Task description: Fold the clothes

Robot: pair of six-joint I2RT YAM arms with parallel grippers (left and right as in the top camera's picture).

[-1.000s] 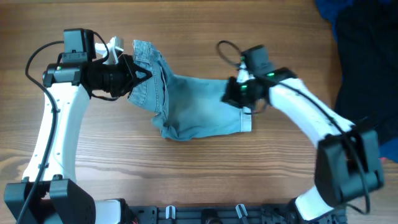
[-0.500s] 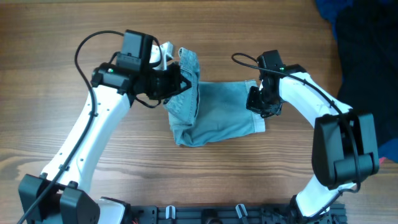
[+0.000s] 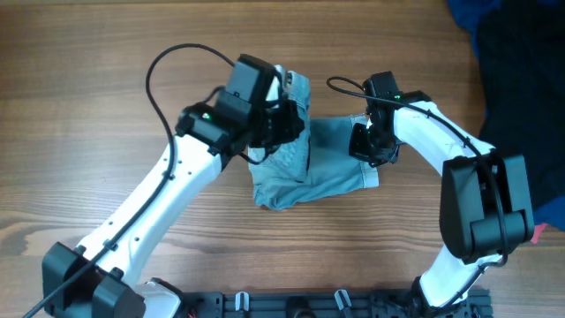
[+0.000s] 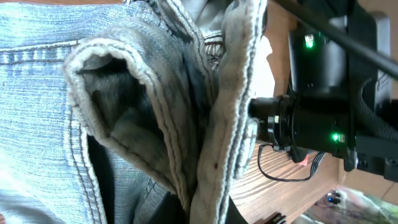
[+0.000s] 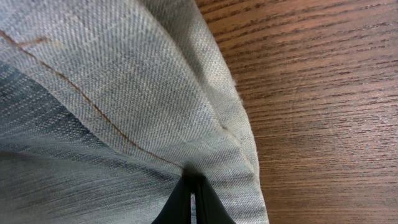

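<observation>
The light blue denim shorts [image 3: 318, 168] lie bunched at the table's middle. My left gripper [image 3: 296, 132] is shut on the waistband end and holds it lifted over the rest of the shorts; in the left wrist view the stitched waistband [image 4: 217, 124] hangs folded between my fingers [image 4: 211, 208]. My right gripper [image 3: 364, 146] is shut on the shorts' right hem, low at the table. In the right wrist view my fingertips [image 5: 191, 196] pinch the denim [image 5: 124, 93] near its edge.
A dark navy cloth pile [image 3: 521, 79] fills the back right corner. A small pink-red cloth [image 3: 536, 231] peeks at the right edge. The right arm's body [image 4: 329, 118] shows close in the left wrist view. Bare wood table [image 3: 106, 106] lies left.
My left gripper has carried the waistband end rightward over the shorts, toward the right gripper. The right gripper stayed at the right hem.
</observation>
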